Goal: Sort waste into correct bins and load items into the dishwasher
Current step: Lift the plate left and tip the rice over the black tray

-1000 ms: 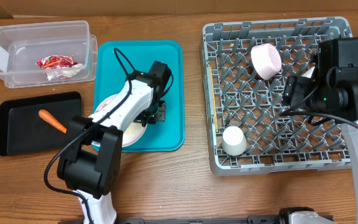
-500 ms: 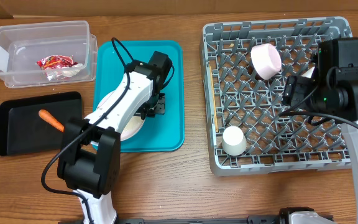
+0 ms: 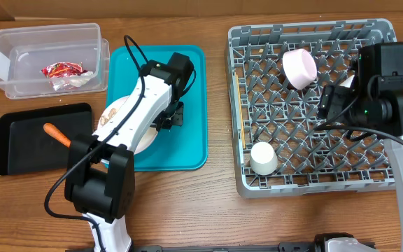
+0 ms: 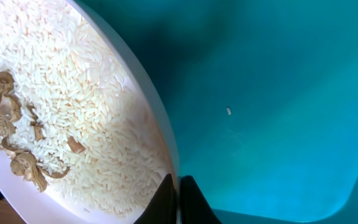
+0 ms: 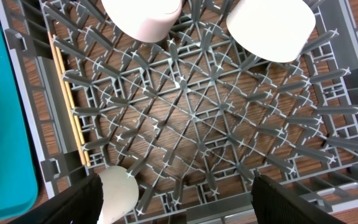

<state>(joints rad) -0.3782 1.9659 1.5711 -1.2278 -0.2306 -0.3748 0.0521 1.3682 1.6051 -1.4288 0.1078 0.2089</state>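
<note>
1. The left gripper (image 4: pixel 179 196) is recorded clamped on the rim of the plate (image 4: pixel 157 134), one fingertip on each side of the edge.
2. The plate is seen held above the teal tray (image 4: pixel 260 74). It carries rice (image 4: pixel 61 74) and nut shells (image 4: pixel 2 99).
3. In the overhead view the plate's middle is hidden by the left arm.
4. The right gripper (image 5: pixel 179 205) is held over the dish rack (image 3: pixel 313 183), fingers apart, nothing between them.
5. In the rack are noted a pink bowl (image 5: pixel 145 15), a white bowl (image 5: pixel 272 25), a cup (image 5: pixel 117 193) and chopsticks (image 5: pixel 67 99) along the left wall.
6. A red wrapper (image 3: pixel 61 70) and a tissue (image 3: pixel 77 80) are seen in the clear tub (image 3: pixel 19 49).
7. A carrot (image 3: pixel 58 135) is seen in the black tray (image 3: pixel 19 150).
</note>
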